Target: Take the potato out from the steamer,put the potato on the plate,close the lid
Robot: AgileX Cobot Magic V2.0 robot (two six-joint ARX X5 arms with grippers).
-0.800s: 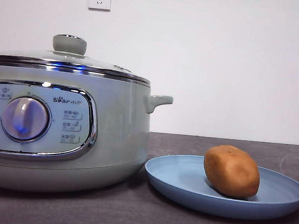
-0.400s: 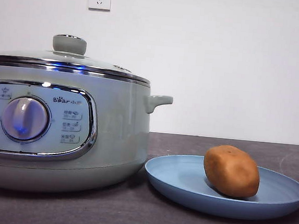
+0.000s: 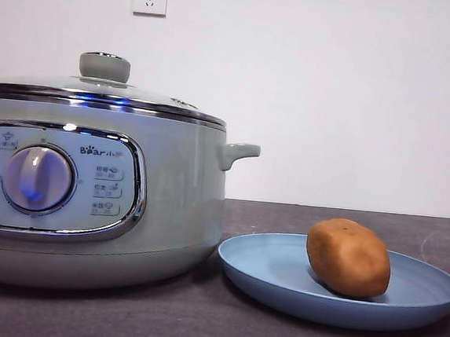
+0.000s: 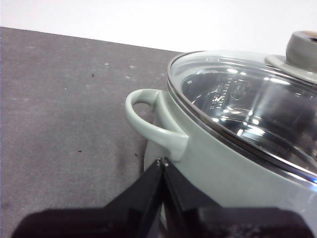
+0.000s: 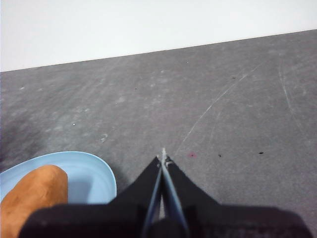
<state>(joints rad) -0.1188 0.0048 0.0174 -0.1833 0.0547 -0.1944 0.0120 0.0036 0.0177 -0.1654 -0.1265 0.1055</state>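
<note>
Potato point(image 3: 349, 257) lay on its side on the light-blue plate point(image 3: 267, 271), about in the middle. Lid point(image 3: 105, 93) sat flat on the steamer, chrome rim seated all round as far as visible, knob point(image 3: 104, 66) upright. Plate stood just beside the steamer body on the dark counter point(image 3: 196, 324), possibly touching its base; could not be told for certain.

Left gripper point(image 4: 162, 162) hovered beside the steamer's side handle point(image 4: 153, 124), fingers point(image 4: 148, 186) pressed together, holding nothing. Right gripper point(image 5: 162, 152) hung over bare counter just beside the plate, fingers point(image 5: 148, 184) likewise together and empty.

Judged complete, or nearly so. Remaining risks few:
- Left arm, close to the handle, could clip it on retreat and shove the steamer into the plate.
- Smooth oval potato on a shallow plate: a nudge to the plate could roll it off onto the counter.
- Right arm swinging low across the plate edge could tip it.
</note>
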